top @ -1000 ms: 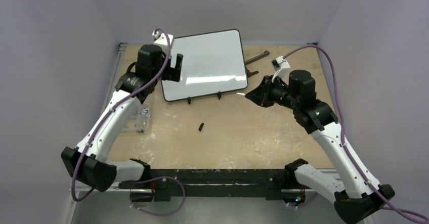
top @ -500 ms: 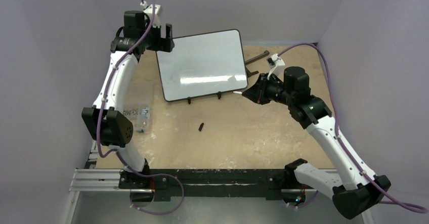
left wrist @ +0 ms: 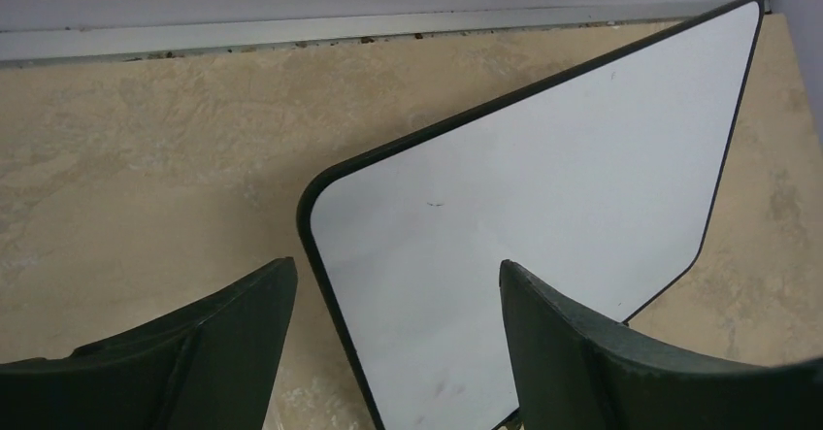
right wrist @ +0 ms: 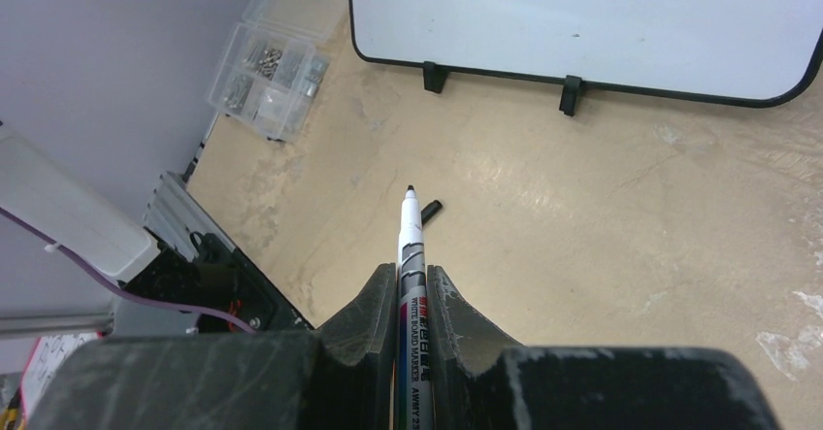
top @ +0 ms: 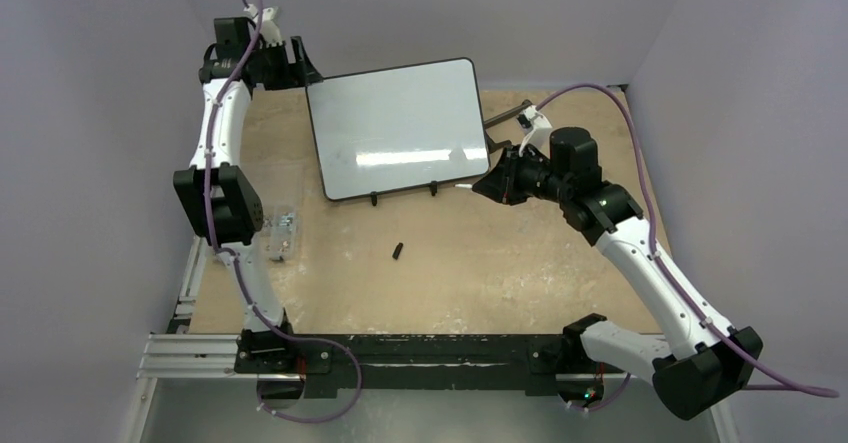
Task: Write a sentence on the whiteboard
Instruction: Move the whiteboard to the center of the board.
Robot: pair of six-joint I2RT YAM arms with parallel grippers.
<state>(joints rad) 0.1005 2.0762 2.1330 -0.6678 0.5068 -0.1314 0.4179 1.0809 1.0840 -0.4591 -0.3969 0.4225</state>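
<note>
- White glossy whiteboard (top: 400, 128) is sitting askew in the upper centre of the overhead frame, on a tan table (top: 480, 263).
- Left gripper (left wrist: 398, 270) is hovering at its upper-left corner, jaws spread wide, holding nothing.
- Right gripper (right wrist: 401, 284) is clamping a marker (right wrist: 411, 221), bare tip just beside the board's lower-right corner.
- Small black piece (top: 399, 251) is lying at frame centre.

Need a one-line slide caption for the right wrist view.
Right gripper shut on an uncapped marker, tip pointing over the table, short of the nearly blank whiteboard.
</note>
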